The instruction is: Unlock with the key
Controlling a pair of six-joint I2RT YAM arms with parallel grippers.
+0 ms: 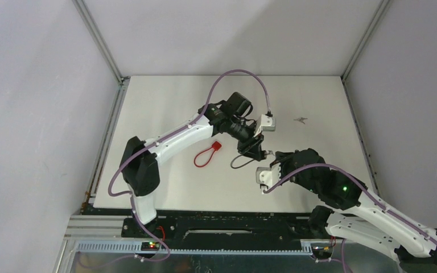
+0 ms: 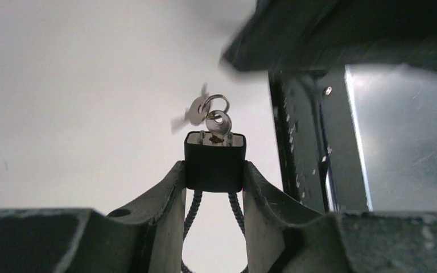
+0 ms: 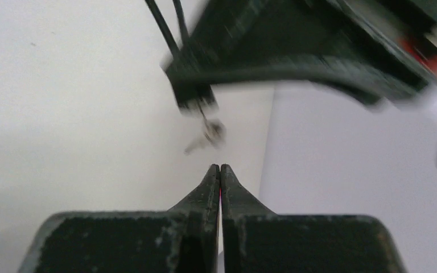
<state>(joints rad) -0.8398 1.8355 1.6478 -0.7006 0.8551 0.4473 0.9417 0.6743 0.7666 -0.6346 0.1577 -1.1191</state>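
Just left of the padlock (image 2: pixel 214 162), a red loop (image 1: pixel 215 147) lies on the table (image 1: pixel 165 114).

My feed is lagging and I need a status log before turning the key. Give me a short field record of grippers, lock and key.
left gripper: shut on padlock, cable loop between its fingers
key: seated in the padlock's top, with ring and spare key attached
right gripper: shut, empty, just short of the key
red cable loop: lying on table, apart from both grippers
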